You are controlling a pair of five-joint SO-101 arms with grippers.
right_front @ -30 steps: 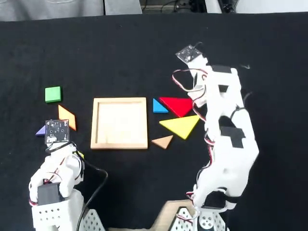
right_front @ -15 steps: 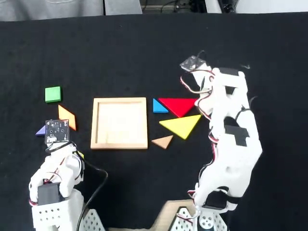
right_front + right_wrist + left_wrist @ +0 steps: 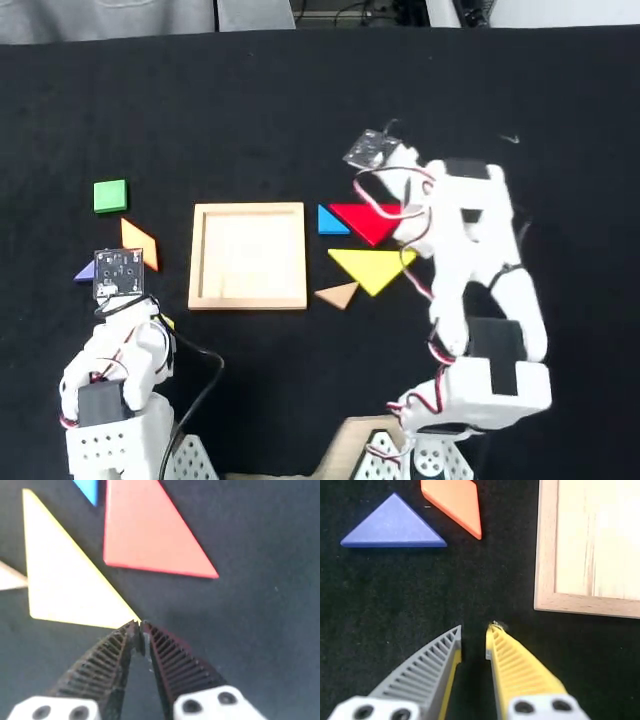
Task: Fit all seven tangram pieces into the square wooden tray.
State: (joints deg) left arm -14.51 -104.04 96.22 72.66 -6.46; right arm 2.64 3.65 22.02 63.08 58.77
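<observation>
The right gripper [image 3: 138, 626] is keeping its fingers pressed together at a corner of the yellow triangle [image 3: 65, 580], which is lying on the worktop [image 3: 300, 100] beside the wooden tray [image 3: 248, 207]. The left gripper [image 3: 474, 629] is hovering with fingers slightly apart near the tray's corner, the orange piece [image 3: 452, 502] and the purple triangle [image 3: 392, 527].

Prob. a robotics lab: black-cloth table [image 3: 250, 110] w/ 2 mounted arms [image 3: 480, 290], cables [image 3: 350, 12] at back.
</observation>
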